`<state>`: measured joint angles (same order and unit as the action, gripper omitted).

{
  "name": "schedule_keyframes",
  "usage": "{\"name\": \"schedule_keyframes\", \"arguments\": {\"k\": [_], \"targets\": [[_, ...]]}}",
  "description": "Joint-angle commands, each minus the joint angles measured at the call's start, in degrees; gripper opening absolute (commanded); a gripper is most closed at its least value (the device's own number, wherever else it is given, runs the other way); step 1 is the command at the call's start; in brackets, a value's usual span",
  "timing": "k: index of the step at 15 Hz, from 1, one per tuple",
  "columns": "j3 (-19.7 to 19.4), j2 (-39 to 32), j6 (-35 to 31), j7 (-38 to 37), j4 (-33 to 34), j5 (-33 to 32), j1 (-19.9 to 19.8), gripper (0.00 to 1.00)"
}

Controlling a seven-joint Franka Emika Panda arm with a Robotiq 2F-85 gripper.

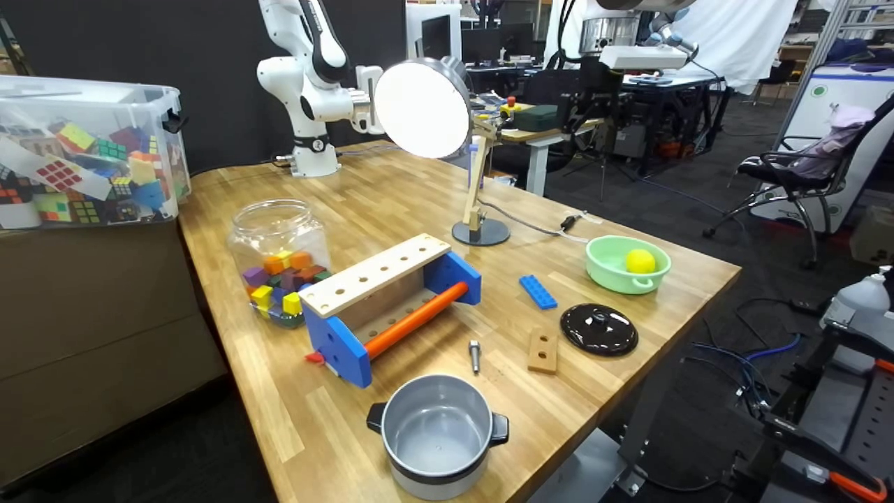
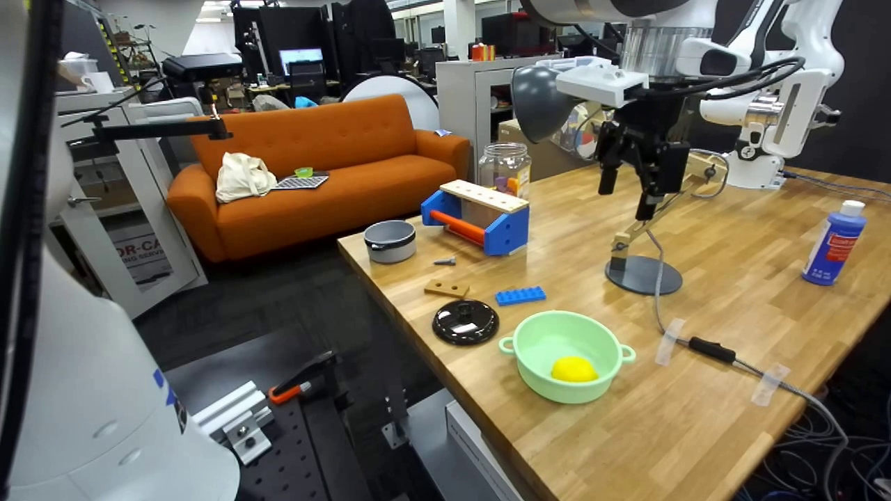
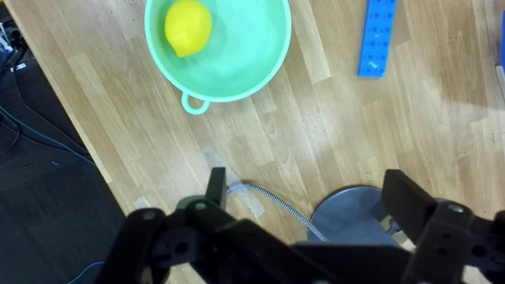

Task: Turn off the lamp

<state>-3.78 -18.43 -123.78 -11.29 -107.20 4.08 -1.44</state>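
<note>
The lamp's round disc head glows white in an exterior view. Its grey back shows in an exterior view. The wooden stem rises from a round dark base, which also shows in the wrist view. A cord runs from the base to a black inline switch, also visible taped down. In the wrist view the switch is hidden behind the left finger. My gripper is open and empty, pointing down, above the table near the lamp; it also shows in an exterior view.
A green bowl with a yellow lemon, a blue brick, a black lid and a steel pot stand near the table edge. A toy workbench, a jar and a blue bottle stand farther off.
</note>
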Motion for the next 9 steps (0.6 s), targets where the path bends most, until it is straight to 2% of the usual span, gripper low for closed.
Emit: {"name": "schedule_keyframes", "arguments": {"k": [1,3,9], "targets": [[-0.2,-0.3,-0.5,-1.3,0.2,-0.6,0.1,1.0],[-0.4,-1.6,-1.1,-1.3,1.6,-0.1,-0.4,1.0],[-1.9,-10.2,-1.2,3.1,10.0,-6.7,-0.8,1.0]]}}
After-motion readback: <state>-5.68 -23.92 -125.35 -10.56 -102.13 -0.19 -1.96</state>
